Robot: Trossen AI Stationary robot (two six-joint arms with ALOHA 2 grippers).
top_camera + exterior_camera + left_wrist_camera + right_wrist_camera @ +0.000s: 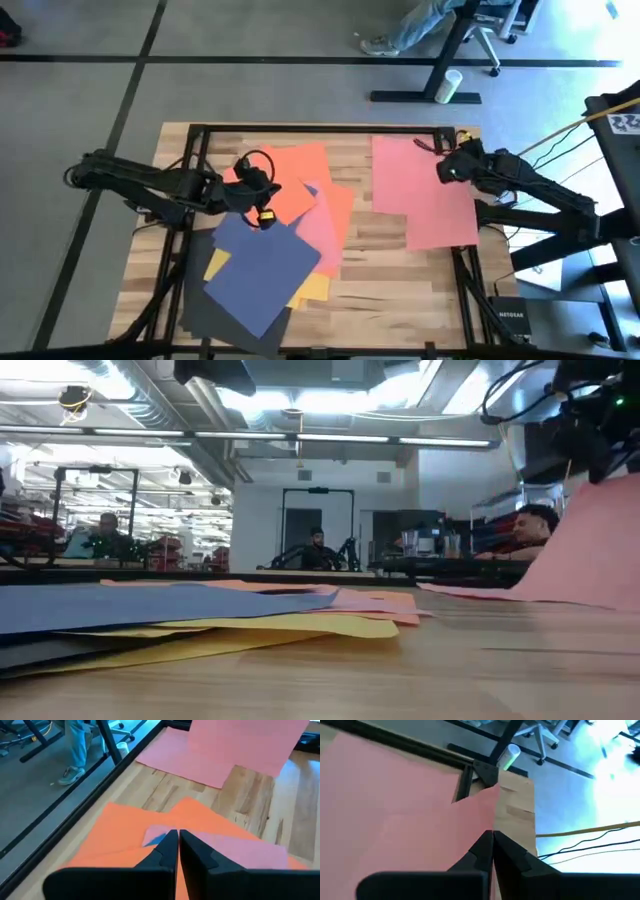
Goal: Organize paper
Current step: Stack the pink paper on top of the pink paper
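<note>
Desk (390, 270) of pale wood planks on grey floor (80, 100); paper (275, 235) fanned at its left, two overlapping pink sheets (420, 195) right. Right end effector (491, 836) pinches one pink sheet's edge; left end effector (178, 834) hovers closed over orange

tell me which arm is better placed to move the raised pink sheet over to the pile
Right. The right gripper is shut on the pink sheet at its far edge, lifting it. The left gripper is over the pile, shut, apart from that sheet.
</note>
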